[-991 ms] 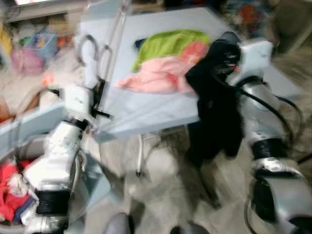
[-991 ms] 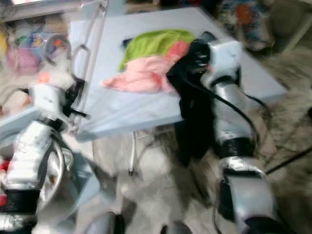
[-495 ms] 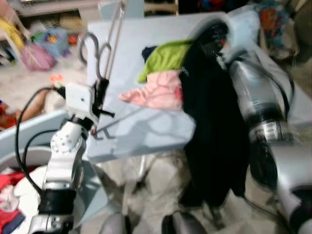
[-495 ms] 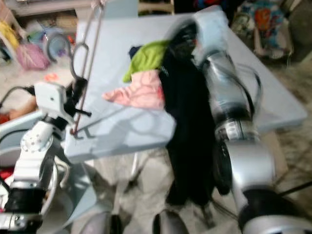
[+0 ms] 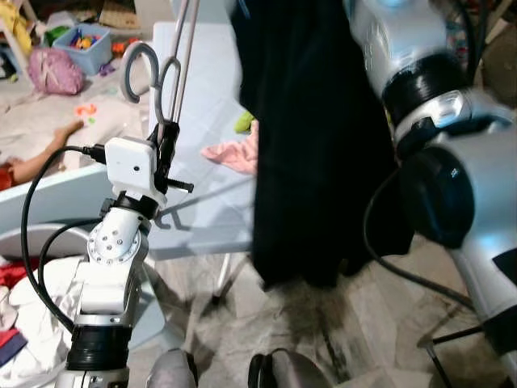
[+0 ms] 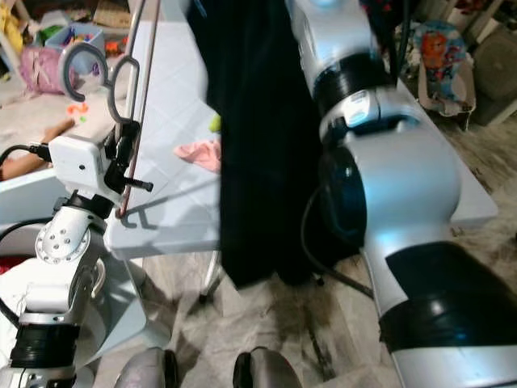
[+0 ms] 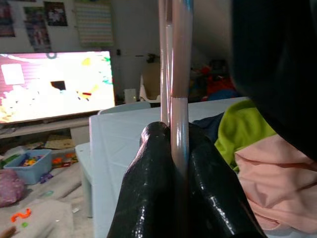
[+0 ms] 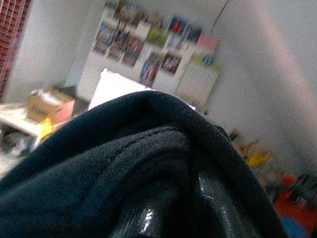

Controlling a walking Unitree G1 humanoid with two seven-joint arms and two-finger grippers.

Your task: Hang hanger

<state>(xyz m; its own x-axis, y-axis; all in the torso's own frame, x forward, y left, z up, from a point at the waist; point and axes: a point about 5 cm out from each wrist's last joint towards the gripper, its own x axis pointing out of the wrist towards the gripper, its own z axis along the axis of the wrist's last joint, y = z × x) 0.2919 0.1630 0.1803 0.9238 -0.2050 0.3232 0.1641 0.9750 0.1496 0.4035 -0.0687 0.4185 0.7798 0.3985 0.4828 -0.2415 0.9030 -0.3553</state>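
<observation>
My left gripper [image 5: 167, 151] is shut on the thin pinkish rods of a hanger [image 7: 178, 74] and holds it upright. The hanger's grey hooks [image 5: 149, 69] curl just above the gripper, at the left edge of the light blue table [image 5: 202, 97]. My right arm [image 5: 404, 48] is raised high with a long black garment [image 5: 315, 145] hanging from it in front of the table. In the right wrist view the black cloth [image 8: 124, 148] drapes over the fingers of my right gripper [image 8: 171, 218], which is shut on it.
Pink cloth [image 5: 238, 153] and green cloth [image 7: 245, 124] lie on the table behind the garment. A basket of laundry [image 5: 24, 299] sits at my lower left. Toys, a blue bin [image 5: 77, 39] and a pink bag [image 5: 56, 73] litter the floor beyond.
My right arm has lifted the black garment higher, so it now hangs across the middle of the view. The left gripper still holds the hanger.
</observation>
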